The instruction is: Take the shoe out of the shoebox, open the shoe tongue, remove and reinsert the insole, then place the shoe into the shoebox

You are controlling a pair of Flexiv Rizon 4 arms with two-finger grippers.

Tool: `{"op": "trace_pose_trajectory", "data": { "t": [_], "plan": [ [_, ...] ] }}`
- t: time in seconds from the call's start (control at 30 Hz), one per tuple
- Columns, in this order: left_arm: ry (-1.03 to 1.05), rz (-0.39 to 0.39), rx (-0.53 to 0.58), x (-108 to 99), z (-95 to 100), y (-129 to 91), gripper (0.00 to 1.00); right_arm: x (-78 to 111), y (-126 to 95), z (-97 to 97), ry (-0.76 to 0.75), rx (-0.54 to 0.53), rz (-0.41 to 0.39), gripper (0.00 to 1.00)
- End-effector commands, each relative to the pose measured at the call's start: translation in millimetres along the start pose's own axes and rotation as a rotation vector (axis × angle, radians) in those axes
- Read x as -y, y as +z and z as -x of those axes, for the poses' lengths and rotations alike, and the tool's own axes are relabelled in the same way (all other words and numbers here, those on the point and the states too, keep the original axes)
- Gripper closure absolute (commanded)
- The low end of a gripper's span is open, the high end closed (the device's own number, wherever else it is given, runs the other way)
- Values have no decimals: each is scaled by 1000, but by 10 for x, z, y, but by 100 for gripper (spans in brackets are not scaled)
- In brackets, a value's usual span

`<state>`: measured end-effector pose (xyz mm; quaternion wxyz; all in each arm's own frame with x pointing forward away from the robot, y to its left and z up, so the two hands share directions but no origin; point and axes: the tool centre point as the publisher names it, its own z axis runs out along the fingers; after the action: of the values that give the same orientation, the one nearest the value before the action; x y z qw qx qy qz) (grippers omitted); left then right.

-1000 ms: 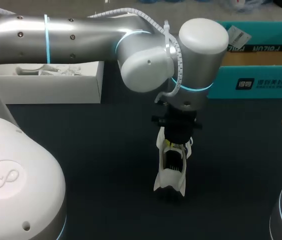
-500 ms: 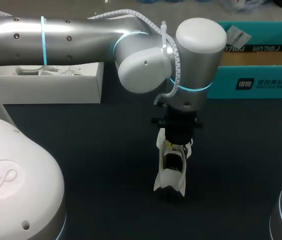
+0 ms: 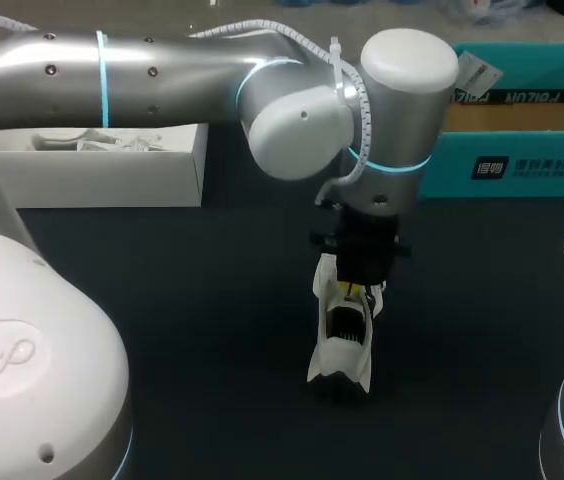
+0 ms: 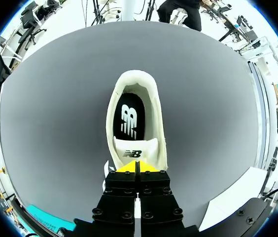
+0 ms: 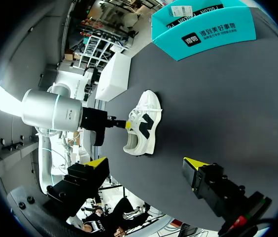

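- Head view: high behind, looking down on the tabletop [image 3: 212, 300]; shoe [image 3: 343, 345] at 5 o'clock of centre.
- Left wrist view: close above that shoe [image 4: 136, 123], at the left tool's [image 4: 135, 167] 12 o'clock.
- Right wrist view: well apart, the same shoe [image 5: 143, 123] side-on.

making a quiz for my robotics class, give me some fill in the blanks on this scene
1. The white shoe stands on the table, outside the ____ shoebox.
2. The shoe tongue is pinched by the gripper of my ____ arm.
3. The right gripper hangs ____, apart from the shoe.
4. The black insole lies ____ the shoe.

Missing words: teal; left; open; inside
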<state>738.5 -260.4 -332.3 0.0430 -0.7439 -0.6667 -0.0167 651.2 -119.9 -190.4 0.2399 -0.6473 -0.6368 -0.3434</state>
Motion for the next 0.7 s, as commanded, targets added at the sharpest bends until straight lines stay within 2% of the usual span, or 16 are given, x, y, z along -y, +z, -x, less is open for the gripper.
{"op": "trace_pose_trajectory", "data": {
  "t": [0.03, 0.17, 0.27, 0.47, 0.57, 0.7],
  "plan": [
    [-8, -5, -2, 122, 31, 91, 100, 17, 2, -4, 0, 2, 2, 0],
    [-7, -17, -7, 235, 15, 113, 100, 17, 2, -4, 0, 2, 2, 0],
    [-24, -7, -3, 255, -49, 34, 100, 17, 2, -4, 0, 2, 2, 0],
    [-74, 30, 23, 0, -229, -147, 100, 17, 2, -4, 0, 2, 2, 0],
    [-83, 26, 13, -125, -247, -105, 100, 17, 2, -4, 0, 2, 2, 0],
    [-71, 2, 6, -178, -215, 18, 100, 17, 2, -4, 0, 2, 2, 0]
  ]
}}
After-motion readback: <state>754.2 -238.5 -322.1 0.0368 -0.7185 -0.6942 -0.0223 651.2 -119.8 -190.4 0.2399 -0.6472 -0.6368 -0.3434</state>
